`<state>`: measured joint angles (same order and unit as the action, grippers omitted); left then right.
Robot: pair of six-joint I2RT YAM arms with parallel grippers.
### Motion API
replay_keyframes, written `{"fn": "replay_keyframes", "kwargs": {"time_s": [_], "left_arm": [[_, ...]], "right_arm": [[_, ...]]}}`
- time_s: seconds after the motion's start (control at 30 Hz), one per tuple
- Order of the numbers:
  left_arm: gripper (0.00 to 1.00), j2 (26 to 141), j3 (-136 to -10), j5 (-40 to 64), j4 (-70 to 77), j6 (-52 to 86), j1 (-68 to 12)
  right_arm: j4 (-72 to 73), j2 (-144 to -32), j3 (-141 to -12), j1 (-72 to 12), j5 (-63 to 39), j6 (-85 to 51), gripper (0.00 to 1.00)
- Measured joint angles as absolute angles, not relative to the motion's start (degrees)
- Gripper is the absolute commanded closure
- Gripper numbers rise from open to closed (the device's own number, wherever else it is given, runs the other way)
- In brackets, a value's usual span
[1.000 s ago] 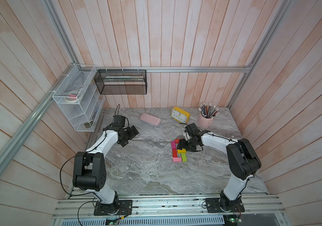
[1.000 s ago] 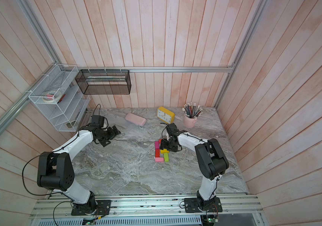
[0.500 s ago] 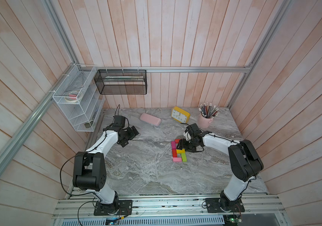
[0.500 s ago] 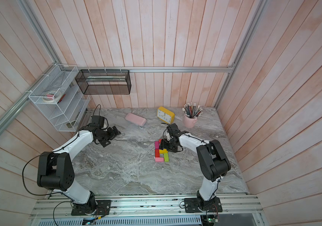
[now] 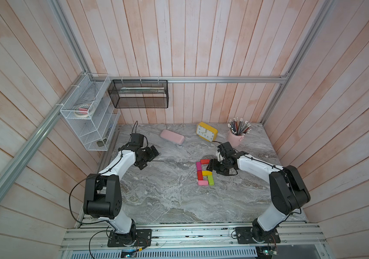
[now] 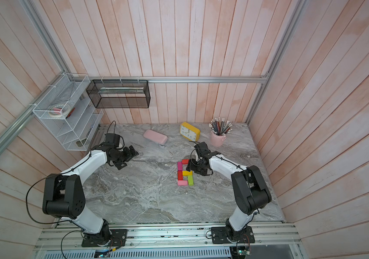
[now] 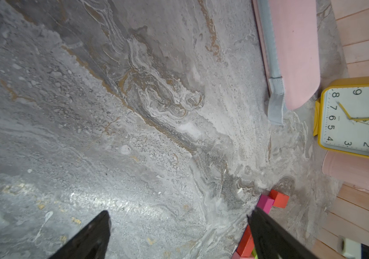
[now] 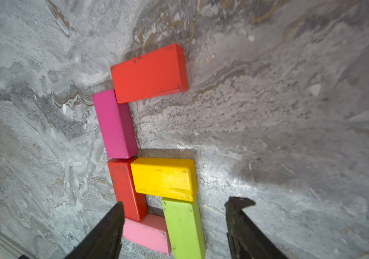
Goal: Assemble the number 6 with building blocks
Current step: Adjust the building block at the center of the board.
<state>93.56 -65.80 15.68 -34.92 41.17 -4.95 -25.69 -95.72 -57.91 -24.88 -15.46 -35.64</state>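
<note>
Building blocks [image 5: 206,173] lie flat on the marble table [image 5: 168,201], right of centre, already laid out as a 6. An upper red block [image 8: 148,72] runs across the top, and a magenta block [image 8: 115,124] and a lower red block [image 8: 126,188] form the spine. A yellow block [image 8: 163,176] is the middle bar, a green block [image 8: 183,228] closes the side and a pink block [image 8: 147,234] makes the base. Neighbours touch, but the upper red block sits a little askew and meets the magenta one only at a corner.

The right gripper [image 5: 209,167] hovers just beside the figure's open side, its jaws apart with nothing between them. The left gripper [image 5: 148,158] is well apart, over bare table, jaws likewise spread and empty.

These pieces look like painted wood: light, rigid, not fragile, and matte enough to give the pads friction. I judge the smooth table will let them slide at a slight nudge, so a careless touch could break the outline. The best hold is across the narrow width, on the two long side faces near the middle. Where a neighbour covers a face, pushing on an end seems safer.
</note>
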Motion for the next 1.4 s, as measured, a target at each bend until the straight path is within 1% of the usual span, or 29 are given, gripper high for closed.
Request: {"fn": "replay_keyframes", "kwargs": {"time_s": [0.27,0.63,1.13,1.3,1.4], "left_arm": [[0.02,93.56,-65.71,15.86,-34.79,41.12,-4.95],[0.02,93.56,-65.71,16.03,-34.65,40.86,-4.95],[0.02,93.56,-65.71,16.03,-34.65,40.53,-4.95],[0.02,93.56,-65.71,16.03,-34.65,40.53,-4.95],[0.02,93.56,-65.71,16.03,-34.65,40.53,-4.95]], "right_arm": [[-22.44,-92.29,-50.3,-23.49,-22.26,-40.71,0.25],[-19.11,-91.35,-48.47,-22.85,-28.56,-43.88,0.24],[-18.37,-91.46,-48.42,-22.76,-31.68,-44.8,0.24],[-18.48,-91.61,-48.42,-22.76,-31.48,-44.73,0.25],[-19.51,-91.59,-48.51,-22.55,-29.71,-44.62,0.25]]}}
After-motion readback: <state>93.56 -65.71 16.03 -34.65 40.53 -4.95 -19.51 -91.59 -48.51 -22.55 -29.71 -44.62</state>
